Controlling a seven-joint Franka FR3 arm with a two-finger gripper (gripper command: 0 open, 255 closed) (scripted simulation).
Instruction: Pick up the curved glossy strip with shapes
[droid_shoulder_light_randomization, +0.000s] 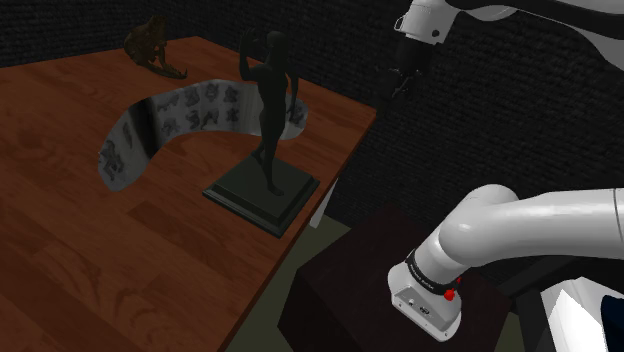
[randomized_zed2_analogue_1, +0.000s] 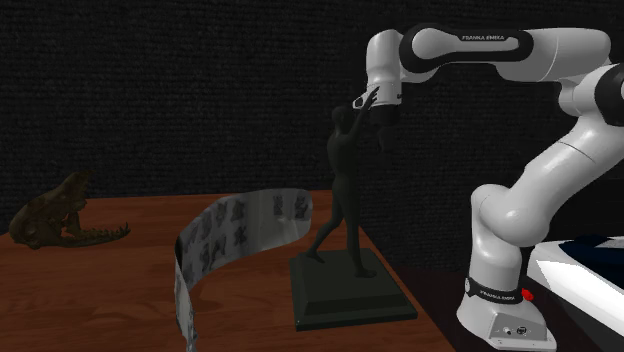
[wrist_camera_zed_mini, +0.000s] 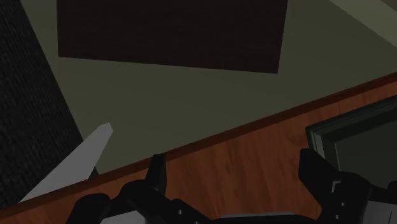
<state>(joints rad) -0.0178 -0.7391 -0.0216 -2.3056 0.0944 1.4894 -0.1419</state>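
The gripper hangs high in the air, just off the counter's edge and clear of everything on it. In the wrist view its two black fingers stand wide apart with nothing between them but the wooden counter edge far below, so it is fully open and holds nothing. The strip is well apart from the gripper, below it and on the far side of the statue. It stands on its long edge on the counter, bent in a sweeping arc, its grey glossy face printed with dark shapes. One end of the arc passes behind the statue; whether it touches the figure cannot be told. The dark statue, a standing figure with an arm raised, is the thing nearest the gripper, and it rises from a square stepped base that sits close to the counter edge under the gripper. A corner of that base shows beside one finger in the wrist view. A brown skull lies farthest from the gripper, beyond the strip. Below the gripper, past the counter edge, lie an olive floor and the dark stand. A pale grey wedge shows beside the other finger; what it is cannot be told.
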